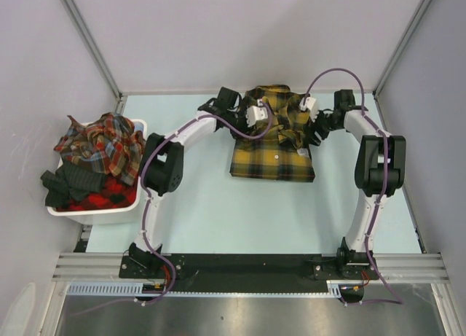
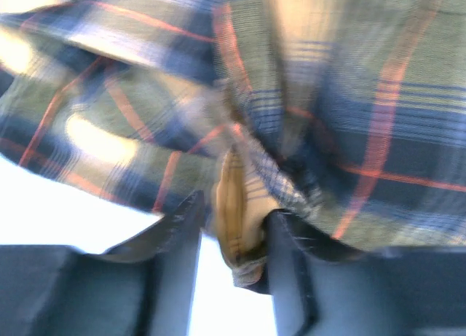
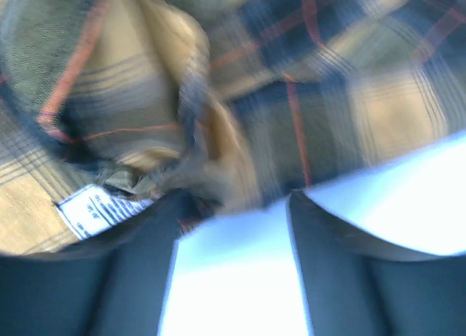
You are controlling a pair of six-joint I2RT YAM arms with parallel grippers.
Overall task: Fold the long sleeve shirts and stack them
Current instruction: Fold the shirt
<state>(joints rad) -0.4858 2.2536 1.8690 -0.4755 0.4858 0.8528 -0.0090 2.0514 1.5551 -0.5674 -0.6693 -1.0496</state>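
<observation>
Left jaws are straddling a fold of the yellow shirt [image 1: 273,155], part-open; right jaws are gaping empty at its edge. Bare surface [image 1: 240,212] is lying beyond its hem.

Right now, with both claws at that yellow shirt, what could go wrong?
A fold of the yellow shirt lies between the fingers of the open left gripper; pulling away might drag it and undo the fold. The right gripper is right at the cloth's edge, near the label, and could snag too.
</observation>
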